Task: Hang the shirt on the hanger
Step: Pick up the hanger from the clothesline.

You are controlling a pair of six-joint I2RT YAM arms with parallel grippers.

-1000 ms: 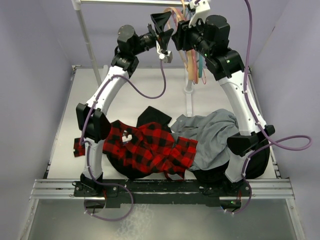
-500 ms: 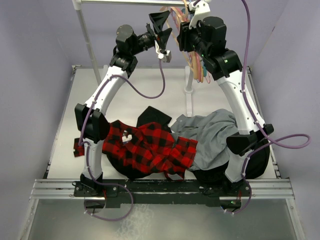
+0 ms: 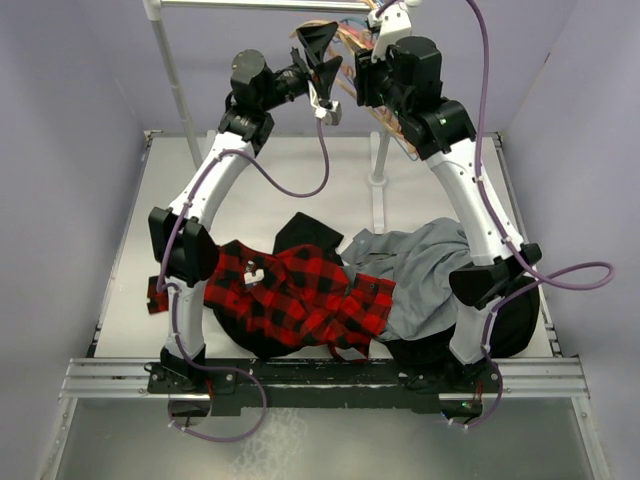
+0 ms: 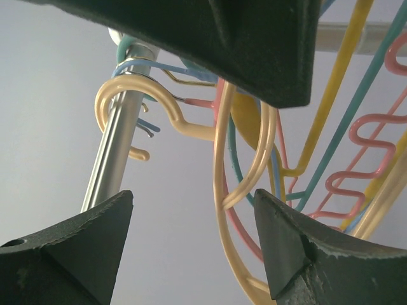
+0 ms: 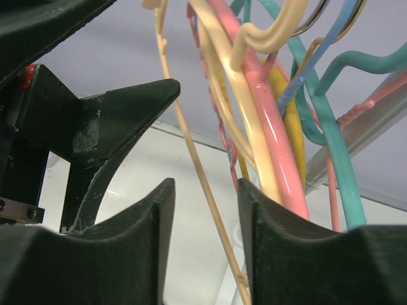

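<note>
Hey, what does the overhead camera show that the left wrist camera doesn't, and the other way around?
Only the overhead view shows the red-and-black plaid flannel shirt, lying crumpled on the pale table with a plain grey garment next to it.

Only the left wrist view clearly shows the pale tan hanger's curved hook over the silver metal rail, and a pink hanger's wavy bar.

Both show the rail and the left gripper, open and raised among the hangers.
</note>
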